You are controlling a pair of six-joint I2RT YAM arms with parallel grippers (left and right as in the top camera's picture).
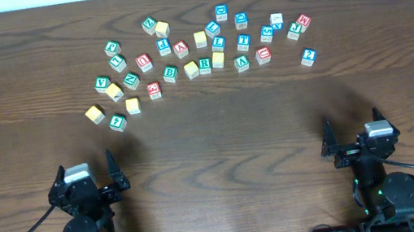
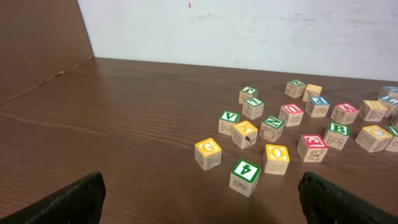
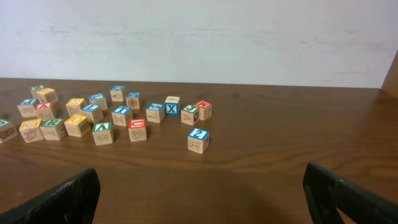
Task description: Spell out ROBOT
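My left fingers (image 1: 113, 164) and right fingers (image 1: 327, 137) are both spread wide and hold nothing. They are well short of the green R block (image 1: 204, 64), which comes 1st, I judge. Yellow-topped cubes crowd the R on both sides, so I would close across its near and far faces and lift straight up. A yellow block that reads as O (image 2: 277, 153) lies well left of the R, nearer me. All are small pale wooden cubes with painted tops on a smooth, dark-grained counter (image 1: 227, 138).
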